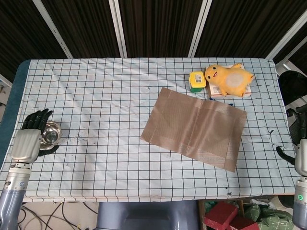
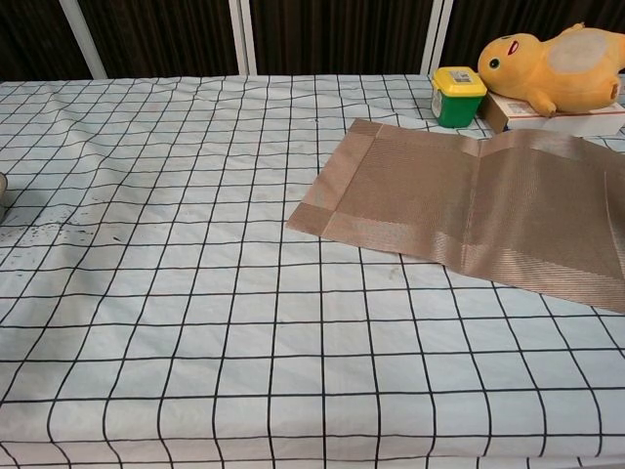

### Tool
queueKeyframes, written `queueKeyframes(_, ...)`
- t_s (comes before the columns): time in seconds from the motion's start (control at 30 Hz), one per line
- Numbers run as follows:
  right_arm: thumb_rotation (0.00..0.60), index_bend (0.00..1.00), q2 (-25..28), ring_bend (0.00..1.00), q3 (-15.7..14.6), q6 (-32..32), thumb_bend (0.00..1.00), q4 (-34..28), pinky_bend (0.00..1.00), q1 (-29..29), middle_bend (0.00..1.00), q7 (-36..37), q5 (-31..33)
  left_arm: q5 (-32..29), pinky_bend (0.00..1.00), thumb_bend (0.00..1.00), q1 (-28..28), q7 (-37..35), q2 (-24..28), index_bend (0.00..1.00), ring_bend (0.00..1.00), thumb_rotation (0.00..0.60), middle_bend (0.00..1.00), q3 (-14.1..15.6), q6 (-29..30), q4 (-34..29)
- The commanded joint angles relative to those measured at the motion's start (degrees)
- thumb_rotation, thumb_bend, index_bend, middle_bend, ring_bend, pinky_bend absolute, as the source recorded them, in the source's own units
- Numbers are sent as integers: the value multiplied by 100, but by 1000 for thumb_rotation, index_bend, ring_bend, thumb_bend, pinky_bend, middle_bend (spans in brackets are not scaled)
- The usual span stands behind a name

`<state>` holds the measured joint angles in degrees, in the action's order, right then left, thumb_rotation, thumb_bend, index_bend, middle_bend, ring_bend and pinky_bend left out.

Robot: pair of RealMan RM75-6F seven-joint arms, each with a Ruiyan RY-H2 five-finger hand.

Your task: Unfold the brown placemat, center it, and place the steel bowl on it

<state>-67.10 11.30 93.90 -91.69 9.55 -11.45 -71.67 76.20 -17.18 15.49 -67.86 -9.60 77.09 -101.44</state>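
The brown placemat (image 1: 194,128) lies unfolded and flat, turned at an angle, right of the table's middle; the chest view shows the placemat (image 2: 469,205) with a faint crease. The steel bowl (image 1: 52,134) stands near the left table edge, and only a sliver of it (image 2: 2,191) shows in the chest view. My left hand (image 1: 29,143) reaches over the bowl's left side, fingers beyond it and thumb in front, and the bowl still sits on the cloth. My right hand (image 1: 301,157) is at the right frame edge, off the mat, thumb held apart, holding nothing.
A yellow plush toy (image 1: 229,79) on a flat box and a small green-and-yellow container (image 1: 197,80) sit just behind the mat's far edge. The checked tablecloth (image 1: 105,96) covers the table. Red blocks (image 1: 225,218) lie on the floor below the front edge.
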Motion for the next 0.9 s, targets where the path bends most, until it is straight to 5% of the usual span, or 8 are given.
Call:
queueKeyframes(0.03, 600, 0, -79, 0, 9, 7, 17, 102, 171, -38, 0, 124, -40, 10, 76, 23, -283, 408, -59, 54, 25, 600, 44, -60, -279, -54)
queueKeyframes(0.53, 600, 0, -92, 0, 78, -487, 17, 340, 170, 30, 0, 321, -9, -1036, 109, 25, -2354, 2632, -1454, 98, 33, 600, 88, -551, -2109, 856)
queueKeyframes(0.9, 600, 0, -98, 0, 201, -741, 18, 405, 170, 48, 0, 684, 85, -2128, 109, 1, -3381, 3682, -2611, 102, 33, 600, 94, -475, -2549, 1788)
